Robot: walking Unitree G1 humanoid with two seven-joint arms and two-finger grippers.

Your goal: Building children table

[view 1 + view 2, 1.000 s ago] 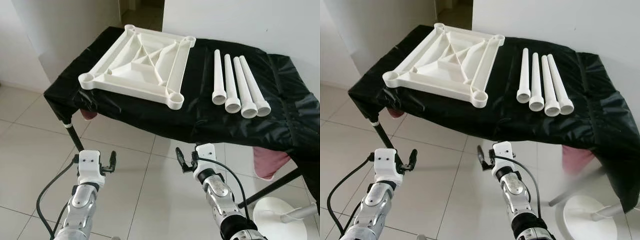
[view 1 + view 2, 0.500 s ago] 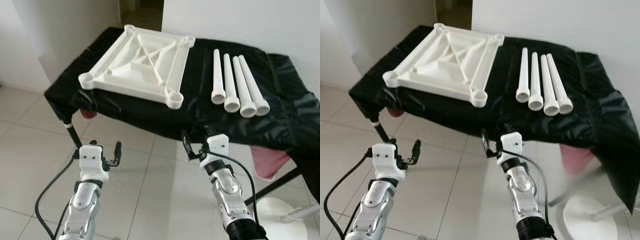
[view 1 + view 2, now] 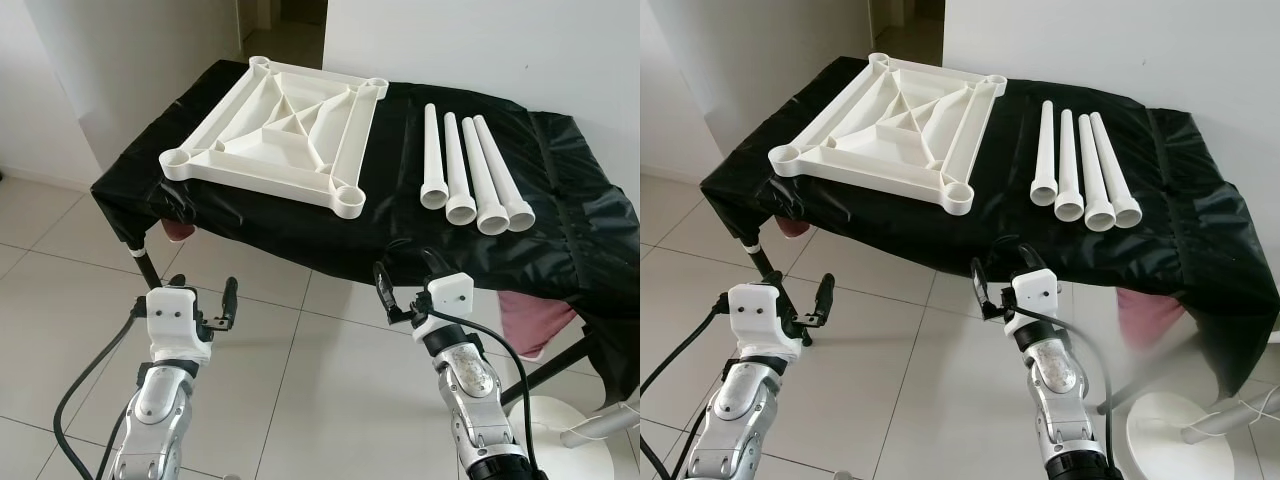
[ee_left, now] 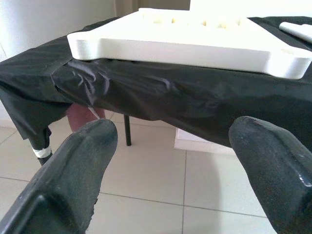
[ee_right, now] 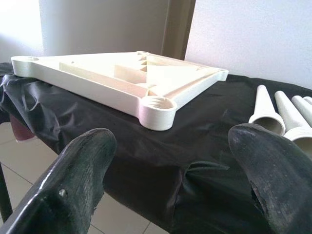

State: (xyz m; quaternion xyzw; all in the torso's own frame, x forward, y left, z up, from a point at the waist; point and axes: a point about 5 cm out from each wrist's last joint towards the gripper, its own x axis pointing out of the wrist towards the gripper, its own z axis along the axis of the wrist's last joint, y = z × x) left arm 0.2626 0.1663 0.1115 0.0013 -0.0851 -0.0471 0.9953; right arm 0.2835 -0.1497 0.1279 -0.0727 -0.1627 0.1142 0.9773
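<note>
Right gripper (image 3: 408,290) now nearer black-draped table (image 3: 300,215), fingers spread; left gripper (image 3: 203,300) likewise spread, empty.

A black-draped table (image 3: 560,240) bears a white tabletop (image 3: 280,135) and, well apart, four white legs (image 3: 470,180).

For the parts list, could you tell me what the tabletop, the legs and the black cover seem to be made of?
Tabletop: likely moulded plastic, matte off-white, with ribs and round corner sockets.
Legs: apparently the same off-white plastic, four hollow tubes with flared open ends.
Cover: thin glossy sheet, plastic or coated fabric, wrinkled and shiny.
</note>
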